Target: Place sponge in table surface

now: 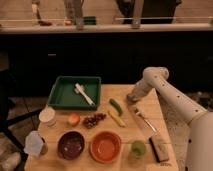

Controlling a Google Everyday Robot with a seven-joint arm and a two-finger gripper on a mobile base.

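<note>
My gripper (131,97) hangs at the end of the white arm (165,92), low over the back right part of the light wooden table surface (150,102), right of the green tray. A pale greyish patch at the gripper's tip could be the sponge; I cannot tell it apart from the gripper. No sponge lies apart on the table.
A green tray (62,95) holds a white utensil (84,94). In front of the gripper lie a green vegetable (116,105), a banana (117,118) and a fork (144,119). Nearer the front are grapes (93,120), a dark bowl (71,145), an orange bowl (105,146), a green cup (138,148) and a dark block (158,148).
</note>
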